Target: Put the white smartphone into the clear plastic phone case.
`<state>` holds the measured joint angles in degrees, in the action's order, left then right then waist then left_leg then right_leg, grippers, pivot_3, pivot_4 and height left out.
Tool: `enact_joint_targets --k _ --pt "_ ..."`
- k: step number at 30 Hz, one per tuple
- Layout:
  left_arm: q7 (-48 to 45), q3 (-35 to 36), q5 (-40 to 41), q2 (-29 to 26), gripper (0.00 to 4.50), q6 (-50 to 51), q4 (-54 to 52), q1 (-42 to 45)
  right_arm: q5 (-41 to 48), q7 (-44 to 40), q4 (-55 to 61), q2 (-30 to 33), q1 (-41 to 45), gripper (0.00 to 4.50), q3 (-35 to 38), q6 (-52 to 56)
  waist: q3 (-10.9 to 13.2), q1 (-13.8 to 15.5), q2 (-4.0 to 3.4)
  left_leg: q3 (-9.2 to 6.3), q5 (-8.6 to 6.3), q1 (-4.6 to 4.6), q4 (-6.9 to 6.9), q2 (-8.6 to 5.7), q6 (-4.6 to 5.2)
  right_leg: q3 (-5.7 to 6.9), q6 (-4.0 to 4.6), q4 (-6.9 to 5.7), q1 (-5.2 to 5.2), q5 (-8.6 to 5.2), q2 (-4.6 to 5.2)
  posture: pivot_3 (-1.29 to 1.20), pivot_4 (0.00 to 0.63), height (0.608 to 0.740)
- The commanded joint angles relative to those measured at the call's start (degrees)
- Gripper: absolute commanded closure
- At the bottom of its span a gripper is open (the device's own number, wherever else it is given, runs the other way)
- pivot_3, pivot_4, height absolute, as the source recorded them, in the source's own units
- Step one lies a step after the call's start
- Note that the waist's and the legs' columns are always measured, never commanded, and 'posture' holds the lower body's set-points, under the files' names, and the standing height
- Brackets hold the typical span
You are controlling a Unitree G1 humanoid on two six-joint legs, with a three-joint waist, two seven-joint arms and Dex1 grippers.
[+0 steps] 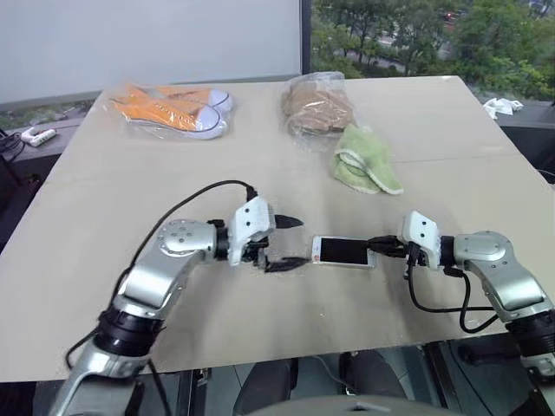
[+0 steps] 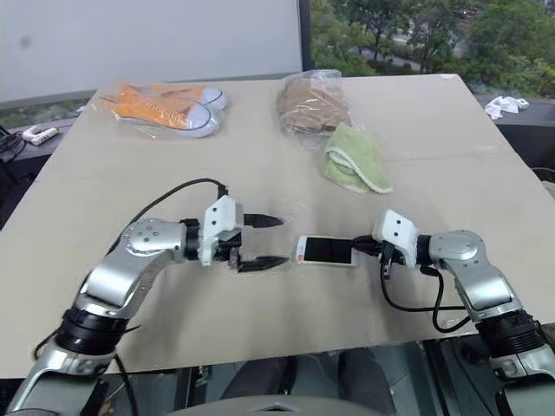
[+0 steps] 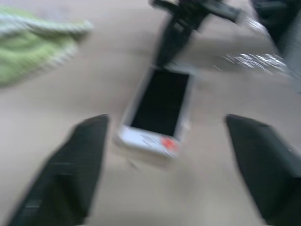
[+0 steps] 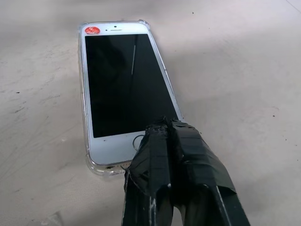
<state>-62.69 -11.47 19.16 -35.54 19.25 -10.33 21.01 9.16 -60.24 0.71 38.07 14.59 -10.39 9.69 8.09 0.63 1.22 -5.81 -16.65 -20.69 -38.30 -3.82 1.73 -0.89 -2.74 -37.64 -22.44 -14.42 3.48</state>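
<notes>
The white smartphone [image 4: 124, 84] lies flat on the table, screen up, with a red mark at the end far from my right gripper. A thin clear plastic phone case [image 4: 99, 168] shows as a transparent rim around its edges and corners. My right gripper [image 4: 164, 125] is shut, and its taped fingertips rest on the home-button end of the phone. My left gripper [image 1: 299, 243] is open at the phone's [image 1: 344, 251] other end, with one black finger [image 3: 84, 160] on each side of the red-marked end and not touching it.
At the back of the table [image 1: 104, 286] lie orange sneakers in a clear bag [image 1: 173, 108], a brown item in a crinkly bag [image 1: 316, 104] and a green cloth [image 1: 364, 160]. Black cables loop beside both arms.
</notes>
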Motion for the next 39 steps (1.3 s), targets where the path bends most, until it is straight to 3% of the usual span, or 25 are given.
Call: enact_joint_targets --k 1,5,18,39 --pt "-2.73 -1.96 -0.91 2.06 2.69 -3.56 3.64 2.92 -3.36 0.23 -3.07 0.38 -2.59 4.5 -3.56 2.77 0.0 -0.1 0.0 0.01 0.0 0.0 0.0 0.0 0.0 -0.01 0.0 -0.01 -0.01 0.0 0.0 0.0 0.15 0.74" --pt "-5.22 -4.78 -3.39 4.68 4.45 -7.71 10.51 5.66 -3.52 0.8 -2.86 0.48 -2.8 4.5 -3.48 2.8 -0.02 -0.04 -0.03 0.01 0.0 -0.02 -0.01 -0.01 0.0 -0.01 0.0 0.0 -0.01 0.0 0.0 0.0 0.15 0.74" --pt "-6.53 -11.16 -14.02 9.98 4.45 -15.17 29.36 11.97 -3.35 1.63 -1.51 0.97 -3.44 4.5 -3.25 3.31 -0.08 0.0 0.0 0.01 0.0 -0.05 0.0 -0.01 0.01 -0.01 -0.01 0.0 -0.01 0.0 -0.01 0.0 0.15 0.74" --pt "-5.54 -12.28 -16.38 11.59 4.45 -15.27 30.57 10.99 -1.25 -4.02 5.04 6.46 -5.8 4.5 -5.42 10.18 -0.74 0.42 -0.13 -0.06 -0.16 -0.06 0.0 -0.03 0.29 0.1 -0.04 0.11 0.03 -0.01 0.03 0.0 0.15 0.74"
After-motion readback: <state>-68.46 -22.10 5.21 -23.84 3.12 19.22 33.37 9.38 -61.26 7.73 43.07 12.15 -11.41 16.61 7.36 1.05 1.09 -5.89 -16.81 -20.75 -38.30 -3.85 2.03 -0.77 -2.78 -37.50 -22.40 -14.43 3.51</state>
